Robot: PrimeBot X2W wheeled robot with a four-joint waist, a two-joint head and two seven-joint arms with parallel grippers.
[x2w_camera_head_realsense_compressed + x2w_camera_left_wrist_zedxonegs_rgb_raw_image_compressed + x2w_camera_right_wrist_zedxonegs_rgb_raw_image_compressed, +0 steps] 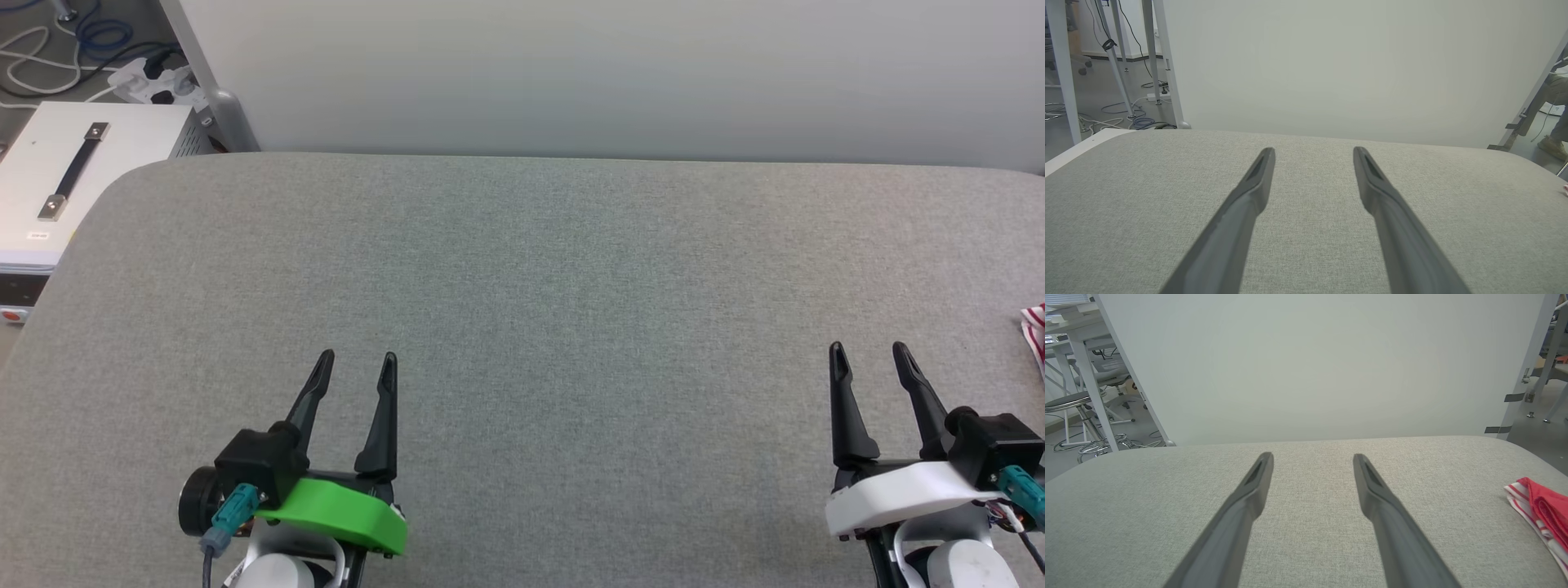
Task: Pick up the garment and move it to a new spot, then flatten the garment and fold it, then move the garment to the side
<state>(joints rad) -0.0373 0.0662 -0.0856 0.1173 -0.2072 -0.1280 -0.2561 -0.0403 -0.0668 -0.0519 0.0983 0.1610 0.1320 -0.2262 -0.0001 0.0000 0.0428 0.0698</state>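
Two hands, one garment, one table.

1. Left hand (357, 354): lower left of head view, green-collared. Released, fingers well parted, nothing between them. Hovers over bare grey cloth, well apart from the garment.

2. Right hand (867, 345): lower right of head view, white-collared. Likewise released, fingers parted, nothing held. Nearer the garment, but not touching it.

3. Garment (1035, 327): at the far right edge of the table (522, 269), mostly cut off by the frame. Red body and red-and-white striped trim seen from the right wrist, layers lapped over one another. Folded or merely bunched: cannot tell from the part showing. No print visible.

4. Surroundings: pale wall panel (620, 73) behind the table; white case with black handle (73, 171) and a tangle of cables (49, 49) off the left corner.

Step in hand, by judgement: pickup not yet begun, both hands idle in a ready pose; equally could pass for the close of the task, garment already set aside.

Next move, if the former: reach of the right arm rightward, likely with a turn at the waist to bring the whole garment into view. Then a low approach and a pinch on a top layer of soft cloth, lifted clear of the edge before carrying toward the middle.
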